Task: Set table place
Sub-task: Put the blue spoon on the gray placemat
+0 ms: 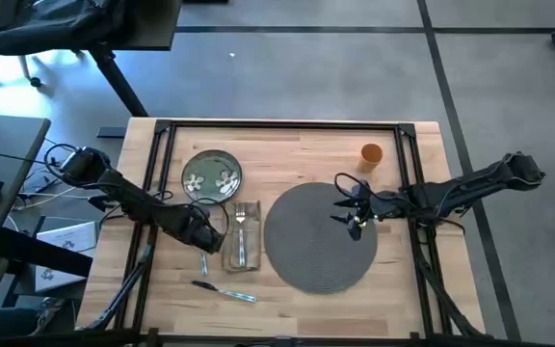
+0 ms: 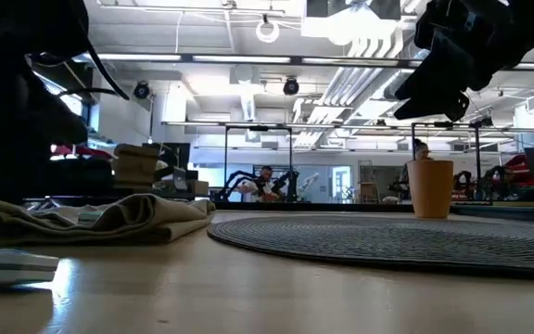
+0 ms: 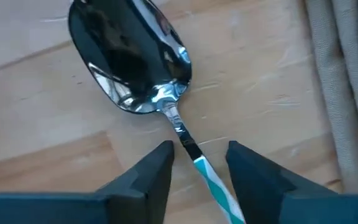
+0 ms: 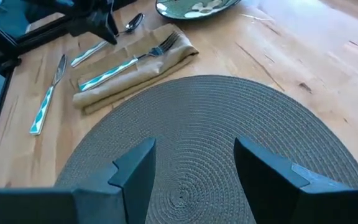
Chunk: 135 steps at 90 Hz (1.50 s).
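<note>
Directly between the spread fingers of the left gripper (image 3: pixel 197 165) lies the spoon (image 3: pixel 142 68), handle running lengthwise (right gripper (image 4: pixel 194 168) open above mat (image 4: pixel 229 130))

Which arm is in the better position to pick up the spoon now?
Left. The left gripper is open with the spoon handle between its fingers, beside the napkin. The right gripper hovers over the mat.

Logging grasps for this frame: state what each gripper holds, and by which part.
Nothing is held. The left gripper is open, its fingers straddling the spoon handle on the table. The right gripper is open above the mat.
</note>
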### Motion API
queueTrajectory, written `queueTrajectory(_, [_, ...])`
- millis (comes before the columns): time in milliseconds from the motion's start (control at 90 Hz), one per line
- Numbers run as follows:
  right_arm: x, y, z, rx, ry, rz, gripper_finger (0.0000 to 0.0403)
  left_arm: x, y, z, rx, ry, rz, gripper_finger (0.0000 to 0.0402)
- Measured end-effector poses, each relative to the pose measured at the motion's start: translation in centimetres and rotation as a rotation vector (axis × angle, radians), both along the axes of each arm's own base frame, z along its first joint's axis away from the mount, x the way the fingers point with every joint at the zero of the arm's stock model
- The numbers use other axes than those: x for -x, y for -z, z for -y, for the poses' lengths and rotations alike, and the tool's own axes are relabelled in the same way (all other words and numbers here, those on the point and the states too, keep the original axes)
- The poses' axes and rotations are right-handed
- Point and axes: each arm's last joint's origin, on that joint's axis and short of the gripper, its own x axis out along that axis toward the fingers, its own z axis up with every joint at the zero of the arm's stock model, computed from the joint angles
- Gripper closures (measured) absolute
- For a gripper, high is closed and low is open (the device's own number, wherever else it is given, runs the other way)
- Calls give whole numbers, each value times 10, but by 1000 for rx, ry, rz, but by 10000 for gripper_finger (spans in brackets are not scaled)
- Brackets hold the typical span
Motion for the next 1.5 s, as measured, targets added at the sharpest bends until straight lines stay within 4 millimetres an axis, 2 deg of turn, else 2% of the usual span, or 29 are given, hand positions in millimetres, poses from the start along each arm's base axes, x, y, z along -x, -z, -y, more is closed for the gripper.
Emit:
queueTrajectory(156, [1, 1, 0, 1, -1, -13, 206, 2, 0, 0, -12, 27, -17, 378])
queueTrajectory(211, [1, 2, 0, -6, 1, -24, 206, 2, -1, 2, -18, 33, -17, 392])
queueTrajectory(300, [2, 3, -1, -44, -13, -32, 206, -2, -10, 6, -29, 42, -23, 389])
queueTrajectory(478, [0, -5, -6, -138, -91, -40, 206, -24, -50, 15, -41, 113, 89, 397])
queueTrajectory(567, [-1, -15, -10, -149, -123, -28, 206, -39, -77, 20, -73, 154, 210, 397])
queueTrajectory(689, [-4, -34, -14, -135, -157, -6, 206, -57, -106, 23, -201, 184, 385, 399])
queueTrajectory(767, [-5, -47, -17, -118, -178, 12, 206, -72, -119, 23, -250, 197, 542, 400])
queueTrajectory(867, [-7, -62, -18, -90, -200, 53, 206, -92, -126, 20, -297, 209, 700, 400])
queueTrajectory(1089, [-9, -86, -18, -71, -215, 112, 206, -145, -111, 11, -345, 224, 902, 401])
queueTrajectory(1300, [-10, -111, -18, -29, -209, 170, 206, -192, -77, 0, -293, 184, 1096, 401])
queueTrajectory(1389, [-8, -125, -17, -17, -215, 184, 206, -208, -63, -5, -254, 178, 1097, 401])
queueTrajectory(1500, [-5, -134, -16, 8, -218, 168, 206, -228, -57, -8, -237, 192, 1091, 401])
